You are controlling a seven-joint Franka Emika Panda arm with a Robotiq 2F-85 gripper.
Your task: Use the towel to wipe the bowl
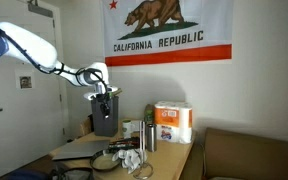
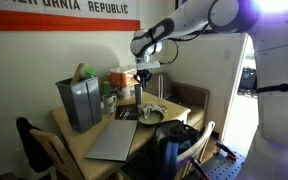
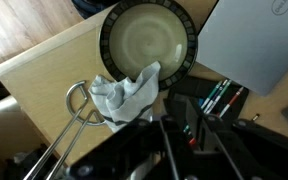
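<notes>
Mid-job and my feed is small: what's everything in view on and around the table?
bowl: one, dark rim with pale inside, on the table beside the laptop
towel: one, white, crumpled at the bowl's rim
wire utensil: one, metal, beside the towel
laptop: one, silver, closed, on the table
bin: one, dark grey, on the table
paper towel pack: one, white and orange, near the wall
table: one, light wood
flag: one, white with red stripe, on the wall
couch: one, brown, beside the table
gripper: one, dark, above the table, holding nothing; jaws unclear
</notes>
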